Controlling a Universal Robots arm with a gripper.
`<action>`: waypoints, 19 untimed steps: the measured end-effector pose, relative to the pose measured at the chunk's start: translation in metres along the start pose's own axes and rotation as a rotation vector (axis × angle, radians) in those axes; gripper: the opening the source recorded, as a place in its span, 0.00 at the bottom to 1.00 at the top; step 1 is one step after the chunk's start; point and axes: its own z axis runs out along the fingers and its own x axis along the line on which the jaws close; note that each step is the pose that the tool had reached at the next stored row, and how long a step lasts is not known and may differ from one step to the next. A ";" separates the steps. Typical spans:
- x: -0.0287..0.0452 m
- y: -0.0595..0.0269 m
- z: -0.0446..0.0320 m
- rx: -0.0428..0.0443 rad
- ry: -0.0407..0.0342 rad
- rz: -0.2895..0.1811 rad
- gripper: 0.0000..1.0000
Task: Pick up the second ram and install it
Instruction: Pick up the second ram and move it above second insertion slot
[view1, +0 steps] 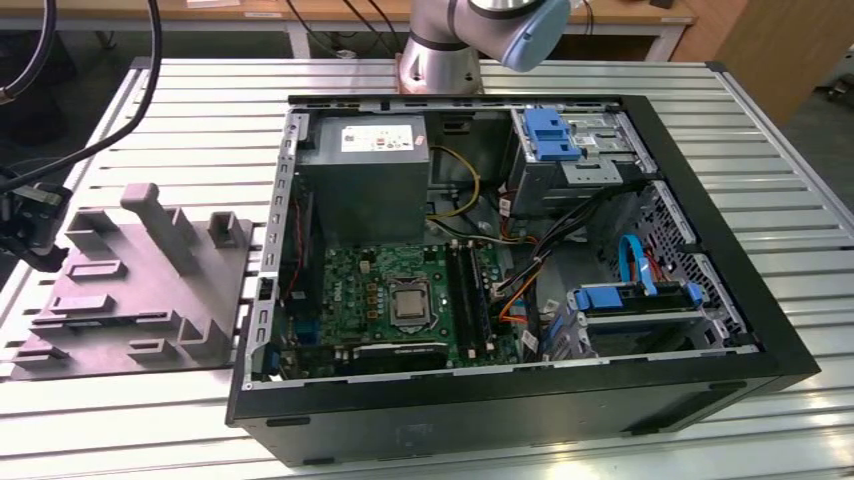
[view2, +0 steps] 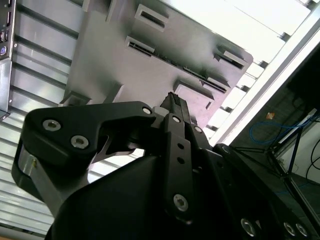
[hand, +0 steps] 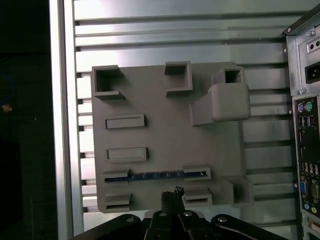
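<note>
Second ram (hand: 155, 175) in grey holder (hand: 165, 130)

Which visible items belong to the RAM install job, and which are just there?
Job: dark blue flat memory stick in grey plastic holder tray; black gripper near it; long black memory slots.
Bystanders: grey metal power supply box; blue plastic drive bracket.

Open computer case (view1: 534, 405), grey slotted fixture (view1: 127, 300) just beside it, slatted metal table (view1: 761, 130)
</note>
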 end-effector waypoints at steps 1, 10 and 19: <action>0.0000 0.0000 0.0000 -0.0001 0.0002 -0.004 0.10; 0.0000 -0.0001 0.0009 -0.0036 0.0067 -0.153 0.10; 0.0000 -0.0001 0.0022 -0.0073 0.0139 -0.316 0.10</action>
